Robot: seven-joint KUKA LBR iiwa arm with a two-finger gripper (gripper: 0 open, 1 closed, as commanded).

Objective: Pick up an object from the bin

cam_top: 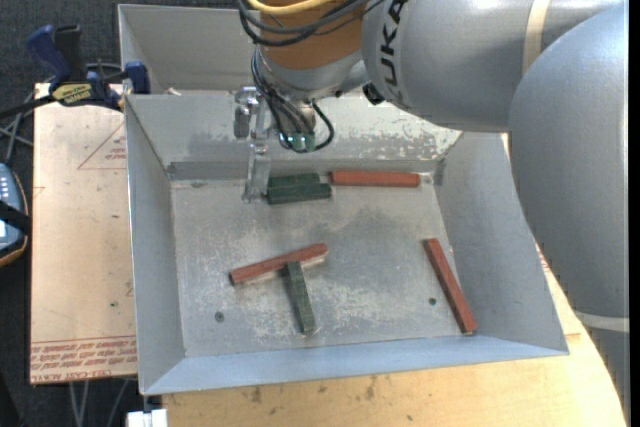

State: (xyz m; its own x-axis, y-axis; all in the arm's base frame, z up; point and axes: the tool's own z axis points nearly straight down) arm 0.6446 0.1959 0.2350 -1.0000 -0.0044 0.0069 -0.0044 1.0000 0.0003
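Note:
My gripper (257, 192) hangs low at the back of the bin, near the foot of the back wall. Its tip is down beside the left end of a dark green block (298, 188) that lies flat there. I cannot tell whether it touches the block. Just right of the block, a red stick (375, 179) lies along the back wall.
In the middle of the floor a red stick (278, 265) lies across a dark green stick (298, 296), forming a T. Another red stick (449, 284) lies slanted by the right wall. The arm and its orange cover hang over the bin's back right.

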